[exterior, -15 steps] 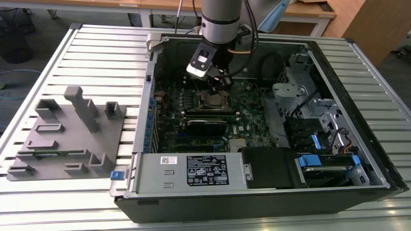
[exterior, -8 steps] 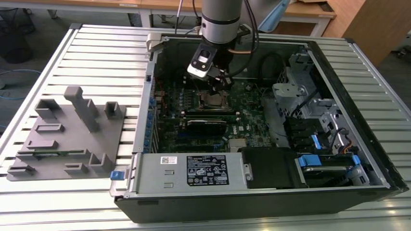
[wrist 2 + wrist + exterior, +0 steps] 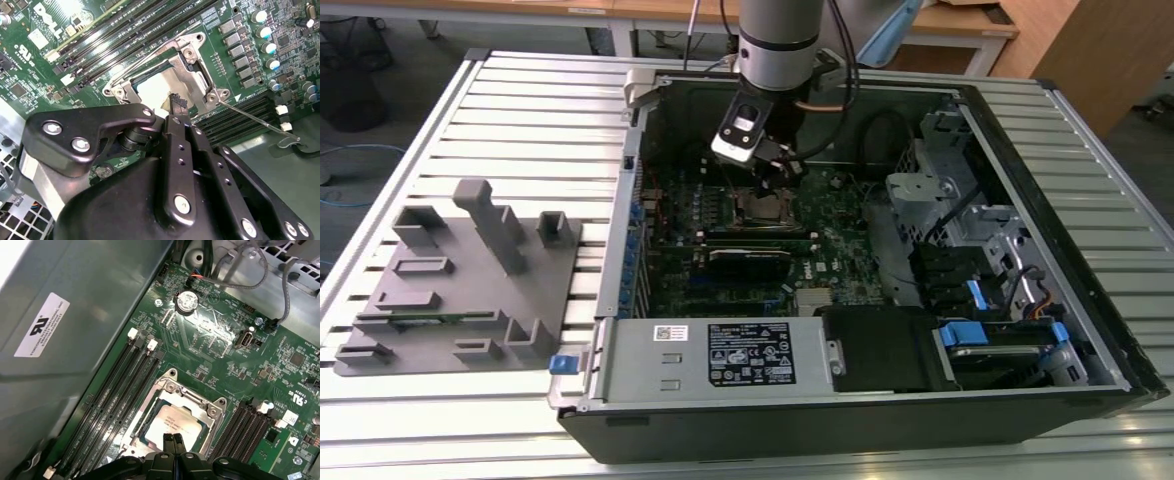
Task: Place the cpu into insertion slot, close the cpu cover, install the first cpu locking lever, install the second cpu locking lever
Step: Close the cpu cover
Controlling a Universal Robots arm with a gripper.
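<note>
Gripper (image 3: 173,441) hangs inside the open computer case (image 3: 1014,175), upper centre of the exterior view. Its fingers (image 3: 167,442) are clenched tip to tip w/ nothing between them, poised right over the cpu (image 3: 172,424). The cpu sits in the insertion slot (image 3: 763,210), and the cpu cover (image 3: 197,407) looks to be down around it, tho we can't tell if it's fully flat. In the second wrist view one wire locking lever (image 3: 257,117) sticks out sideways from the socket, so we judge it not yet latched.

Risks as we see them:
- tips so close to the bare cpu top could scrape it if they drop or skid
- the thin, springy lever could slip off closed tips and snap back
- memory slots (image 3: 125,385) and small parts on the motherboard (image 3: 220,340) crowd the socket, so there's little room for sideways drift

The case lies on a ribbed metal worktop (image 3: 494,110), w/ a grey fixture block (image 3: 467,280) at the exterior view's left. Wooden desks (image 3: 961,25) stand behind
</note>
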